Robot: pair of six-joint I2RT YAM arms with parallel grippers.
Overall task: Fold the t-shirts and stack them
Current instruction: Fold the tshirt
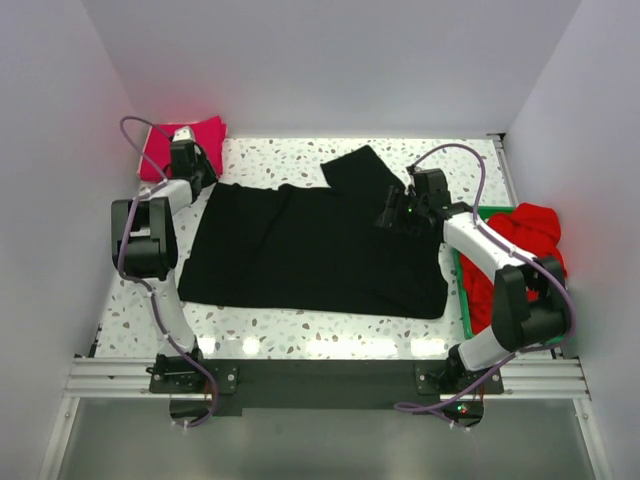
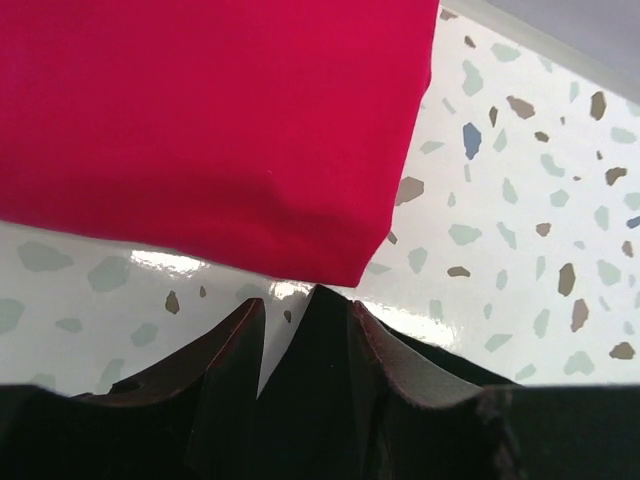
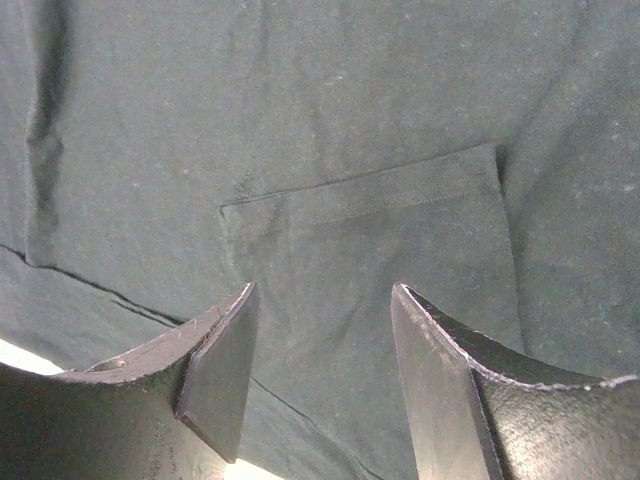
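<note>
Overhead, a large black t-shirt (image 1: 310,250) lies spread flat across the middle of the speckled table (image 1: 300,325), with one sleeve (image 1: 360,170) angled up towards the far edge. A folded magenta t-shirt (image 1: 205,130) sits in the far left corner of the table. A bright red t-shirt (image 1: 525,235) is heaped in a green tray (image 1: 462,290) at the right edge.

The left gripper (image 2: 305,305) is at the black shirt's far left corner. Its fingers stand narrowly apart with a peak of black cloth between them. A sliver of table shows beside one finger, and the cloth is not pinched yet. The magenta shirt's edge lies just beyond the fingertips.

The right gripper (image 3: 322,290) hovers over the shirt's far right part, close to the sleeve hem. Its fingers are spread apart and hold nothing.

The step in hand looks like taking the far edge of the black shirt for a first fold. To do it well, the left fingers should close fully on the corner before any lift, taking only black cloth and none of the magenta. The right fingers need to come down and catch the cloth by the sleeve. Both arms should then lift together and low, so the fold lands straight and smooth.
</note>
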